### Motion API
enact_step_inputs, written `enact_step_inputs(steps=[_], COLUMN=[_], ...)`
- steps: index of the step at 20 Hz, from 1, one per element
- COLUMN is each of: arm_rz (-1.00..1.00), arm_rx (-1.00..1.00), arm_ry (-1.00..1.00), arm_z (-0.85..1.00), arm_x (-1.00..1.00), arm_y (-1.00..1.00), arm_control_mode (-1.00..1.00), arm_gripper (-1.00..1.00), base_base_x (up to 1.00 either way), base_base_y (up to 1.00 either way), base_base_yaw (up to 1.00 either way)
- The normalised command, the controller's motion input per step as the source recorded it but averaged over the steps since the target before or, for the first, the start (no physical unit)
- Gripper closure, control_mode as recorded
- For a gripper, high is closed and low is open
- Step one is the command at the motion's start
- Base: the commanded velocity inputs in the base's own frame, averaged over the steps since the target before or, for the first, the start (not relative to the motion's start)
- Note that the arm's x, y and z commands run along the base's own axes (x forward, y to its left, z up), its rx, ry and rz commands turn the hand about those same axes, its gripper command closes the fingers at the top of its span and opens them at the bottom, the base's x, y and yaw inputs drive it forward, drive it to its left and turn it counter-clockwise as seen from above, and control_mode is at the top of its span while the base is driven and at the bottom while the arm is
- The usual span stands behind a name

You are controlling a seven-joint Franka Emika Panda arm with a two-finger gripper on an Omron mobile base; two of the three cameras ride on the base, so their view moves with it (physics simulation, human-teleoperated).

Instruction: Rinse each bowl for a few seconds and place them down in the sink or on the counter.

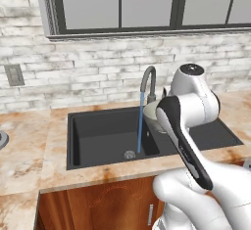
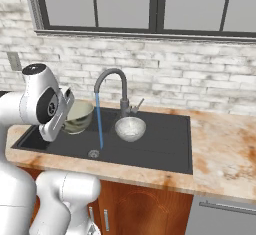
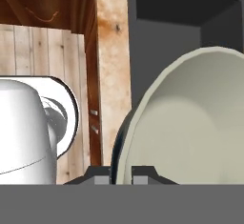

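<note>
Hand view shows the gripper (image 3: 120,175) clamped on the rim of the held bowl (image 3: 190,123), one fingertip on each side of the wall, with the pale inside of the bowl turned toward the camera and the black basin of the sink (image 3: 162,37) beyond it. From the right base view, the held bowl (image 2: 78,116) hangs above the deep basin, just beside the water stream (image 2: 99,121) that falls from the gooseneck tap (image 2: 112,81); the stream lies on the side of the bowl away from the arm and passes clear of the rim. The coming move turns on this gap: the bowl probably needs to shift sideways toward the stream for water to run into it. Its opening appears roughly level, so water would likely collect inside as it enters. A second bowl (image 2: 130,128), speckled grey inside, sits upright in the sink on the far side of the stream, next to the tap base, and appears empty. Water reaches the basin floor close to the drain (image 2: 93,153). The marbled table (image 2: 225,154) surrounds the sink.
</note>
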Motion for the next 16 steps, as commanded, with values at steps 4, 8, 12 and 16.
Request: enact_step_inputs(steps=[4,8,12,16], arm_rz=[0.01,0.01,0.01,0.01], arm_rx=[0.01,0.03,0.03,0.03], arm_ry=[0.03,0.04,0.04,0.04], arm_z=[-0.25,-0.26,-0.27,-0.25], arm_x=[0.1,0.15,0.17,0.21], arm_y=[0.21,0.16,0.15,0.07], arm_control_mode=[-1.0,-1.0,-1.0,-1.0], arm_gripper=[1.0,1.0,1.0,1.0], base_base_x=[0.0,0.0,0.0,0.0], base_base_y=[0.0,0.0,0.0,0.0], base_base_yaw=[0.0,0.0,0.0,0.0])
